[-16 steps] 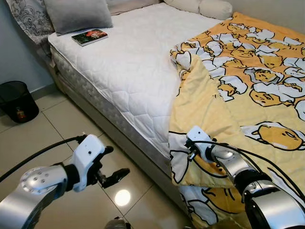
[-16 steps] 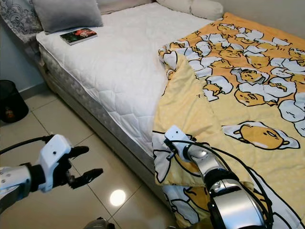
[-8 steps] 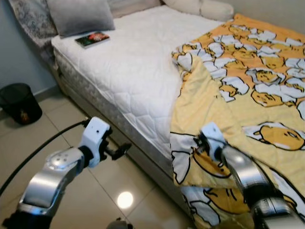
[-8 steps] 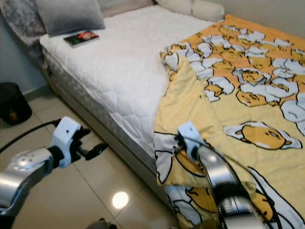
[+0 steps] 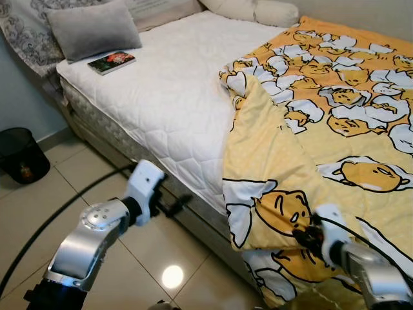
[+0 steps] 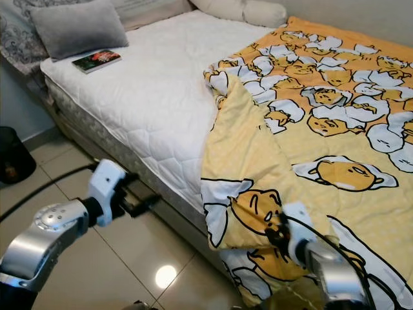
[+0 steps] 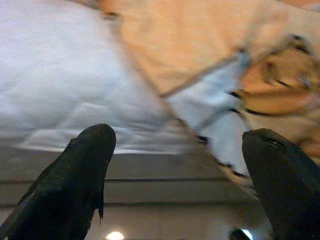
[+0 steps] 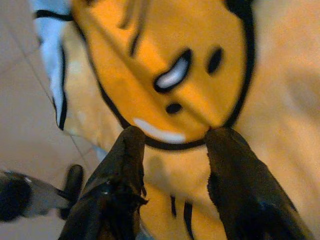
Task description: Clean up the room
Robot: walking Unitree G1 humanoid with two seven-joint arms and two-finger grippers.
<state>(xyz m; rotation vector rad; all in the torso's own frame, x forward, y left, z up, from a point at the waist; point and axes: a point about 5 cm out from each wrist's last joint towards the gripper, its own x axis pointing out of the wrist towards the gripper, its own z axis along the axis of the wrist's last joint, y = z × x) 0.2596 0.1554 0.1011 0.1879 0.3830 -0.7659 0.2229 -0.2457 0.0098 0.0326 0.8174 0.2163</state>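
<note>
Left eye view: the left gripper [image 5: 175, 205] is hovering, fingers spread, beside the bed's [image 5: 169, 97] near edge; the right gripper [image 8: 175, 150], fingers parted, is touching the yellow blanket [image 5: 310, 148] overhanging that edge.

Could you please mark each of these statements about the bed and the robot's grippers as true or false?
1. A book lies on the white mattress near the grey pillow. True.
2. The yellow blanket covers the whole bed. False: it covers one side, and the mattress beside it is bare.
3. The left gripper is open. True.
4. The right gripper hangs over the floor, far from the blanket. False: its fingertips are right at the blanket's cartoon face.
5. A black bin stands on the floor beside the bed. True.
</note>
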